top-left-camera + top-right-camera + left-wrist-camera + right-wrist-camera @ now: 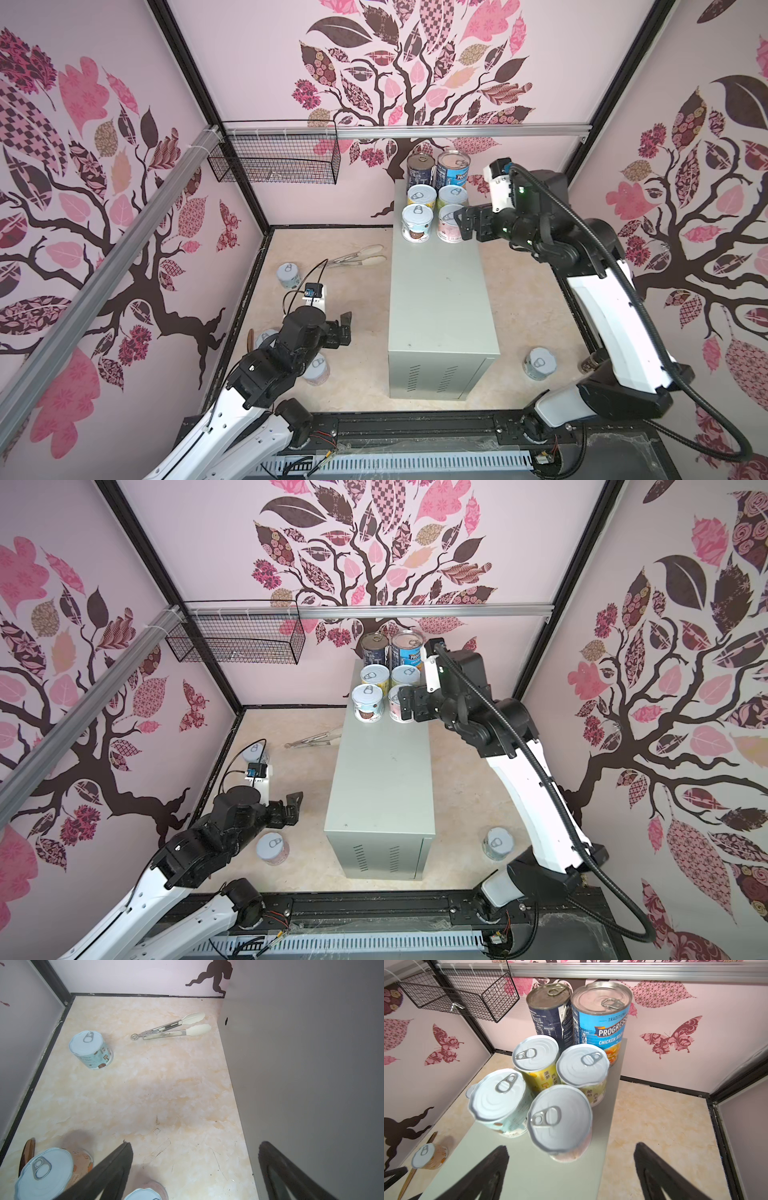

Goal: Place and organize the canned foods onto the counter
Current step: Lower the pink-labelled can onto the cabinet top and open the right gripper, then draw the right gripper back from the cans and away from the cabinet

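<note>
Presently found six canned foods (421, 198) upright in pairs at the far end of the counter (440, 299): navy tin (420, 169) and blue tin (453, 168) rearmost, four short tins in front, pink-label tin (560, 1122) among them. Noted right gripper (571, 1145) at that tin, fingers (488, 1172) spread wider than it, gap on each side, nothing pinched. Noted left gripper (195, 1144) low over the floor (145, 1084) beside the counter, fingers spread, nothing between. Counted four more on the floor: teal tin (288, 275) by the left wall (224, 266), two tins (44, 1169) under the left arm (266, 374), lone tin (539, 363) right of the counter. Tongs (357, 255) flat near the counter.
</note>
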